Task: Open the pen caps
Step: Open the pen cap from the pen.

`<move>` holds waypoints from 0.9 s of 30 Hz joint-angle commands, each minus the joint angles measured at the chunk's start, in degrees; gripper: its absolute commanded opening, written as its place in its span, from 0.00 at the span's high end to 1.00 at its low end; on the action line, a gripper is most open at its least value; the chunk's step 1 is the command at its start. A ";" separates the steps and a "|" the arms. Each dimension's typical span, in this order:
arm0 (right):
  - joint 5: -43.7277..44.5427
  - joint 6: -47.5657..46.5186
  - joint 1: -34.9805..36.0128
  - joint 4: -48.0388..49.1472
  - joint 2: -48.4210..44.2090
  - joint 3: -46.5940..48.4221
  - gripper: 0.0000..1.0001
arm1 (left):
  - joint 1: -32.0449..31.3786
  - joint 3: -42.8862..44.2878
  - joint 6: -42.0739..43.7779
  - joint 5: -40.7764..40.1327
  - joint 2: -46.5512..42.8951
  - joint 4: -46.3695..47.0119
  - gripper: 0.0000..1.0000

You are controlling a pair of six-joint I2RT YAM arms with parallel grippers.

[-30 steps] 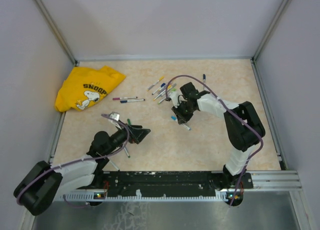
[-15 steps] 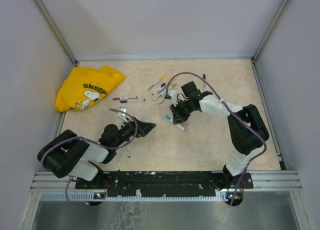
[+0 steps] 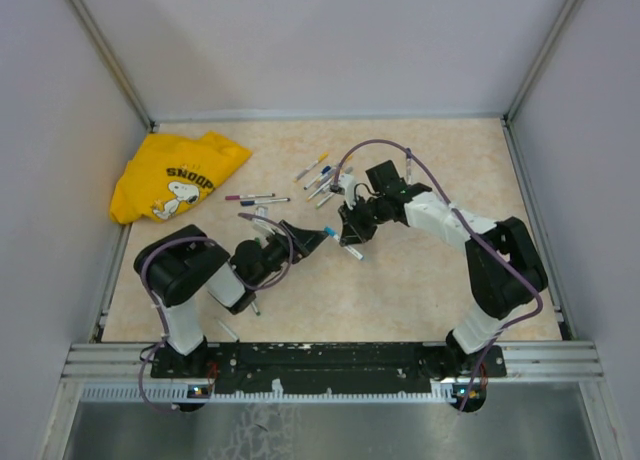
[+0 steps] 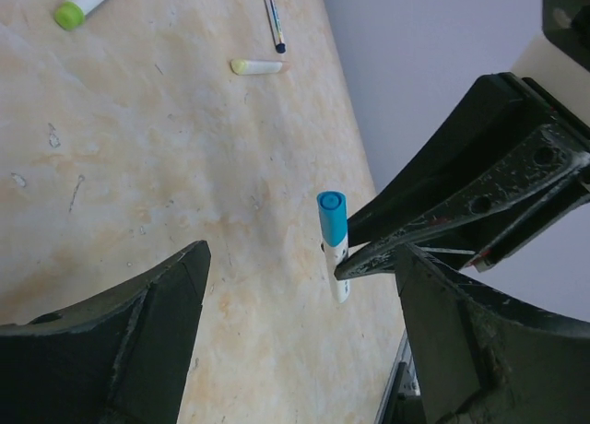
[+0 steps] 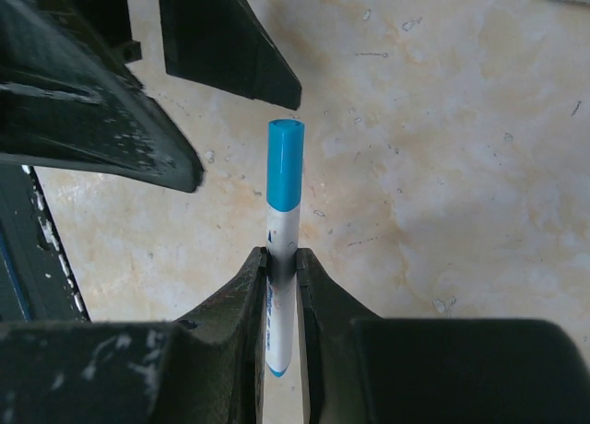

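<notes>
**Blue cap sits in the gap of the open fingers**

The right gripper is squeezed tight on one thin white pen, a smooth round stick. Its stubby blue cap is on and pokes out past the black fingers. The left gripper spreads its scuffed black fingers wide. The cap shows in the gap and touches neither. Two more pens lie side by side on the speckled tan table, near one crumpled yellow shirt.
</notes>
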 commanded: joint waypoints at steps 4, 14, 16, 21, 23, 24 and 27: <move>-2.65 0.60 0.80 2.27 -2.70 -0.49 1.00 | -2.53 5.22 -2.50 -5.01 5.13 9.11 0.22; -1.80 0.35 1.96 2.03 -2.22 -0.31 1.00 | -2.64 6.59 -4.11 -4.55 7.00 11.19 0.61; -1.54 0.34 2.05 2.07 -2.18 -0.36 1.00 | -2.71 6.64 -4.66 -3.50 6.92 11.28 0.66; -1.03 0.29 2.16 2.12 -2.12 -0.32 1.00 | -3.07 6.82 -6.20 -2.11 7.15 12.23 0.79; -0.94 0.27 2.31 2.12 -2.12 -0.36 1.00 | -3.16 6.99 -6.89 -1.48 7.47 12.87 0.84; -0.85 0.21 2.32 2.14 -2.11 -0.32 1.00 | -3.17 6.99 -7.26 -1.17 7.71 13.35 0.87; -0.80 0.18 2.49 2.13 -2.10 -0.36 1.00 | -3.21 6.98 -7.94 -0.65 8.15 14.88 1.00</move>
